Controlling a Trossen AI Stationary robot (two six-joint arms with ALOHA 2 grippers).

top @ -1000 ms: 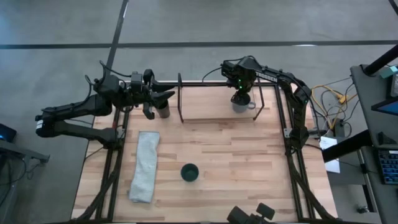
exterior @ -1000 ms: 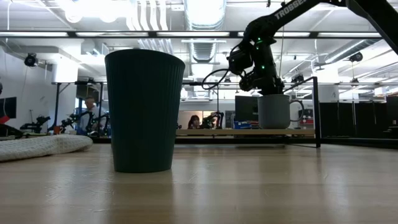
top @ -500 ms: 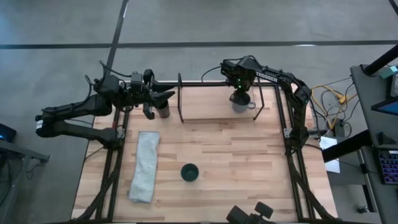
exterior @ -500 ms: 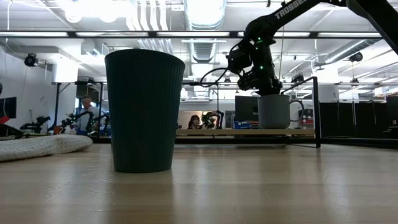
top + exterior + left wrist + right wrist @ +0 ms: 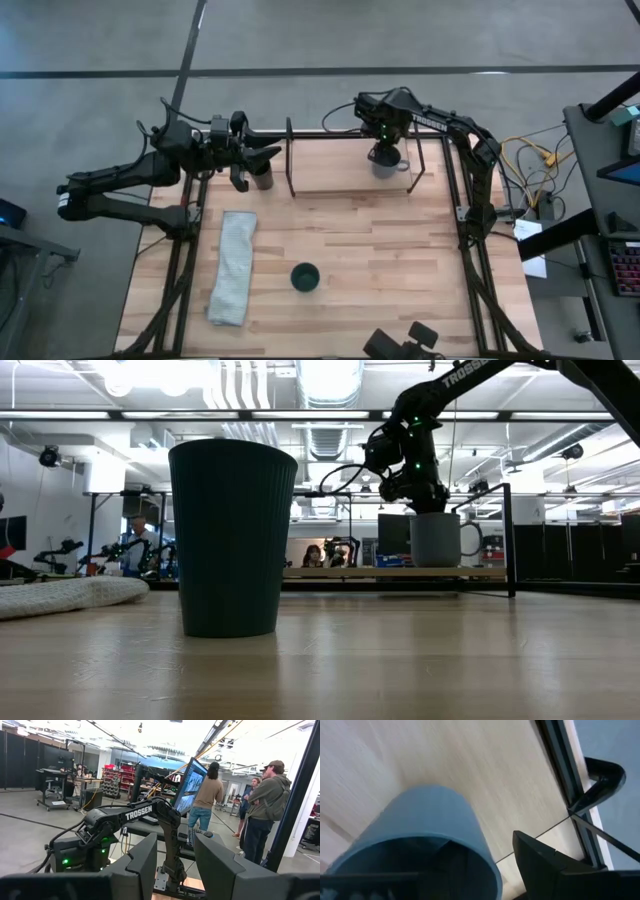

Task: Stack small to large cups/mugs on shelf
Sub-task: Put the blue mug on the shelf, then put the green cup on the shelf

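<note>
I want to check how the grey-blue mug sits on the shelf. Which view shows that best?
The low view: the mug shows side-on, upright on the shelf board, under the right gripper. The high view shows only its rim and handle; the right wrist view its rim, inside and outer wall, close up.

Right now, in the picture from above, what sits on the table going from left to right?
Folded grey towel → dark grey tumbler by the left arm's fingers → teal cup → grey-blue mug under the right arm's fingers.
</note>
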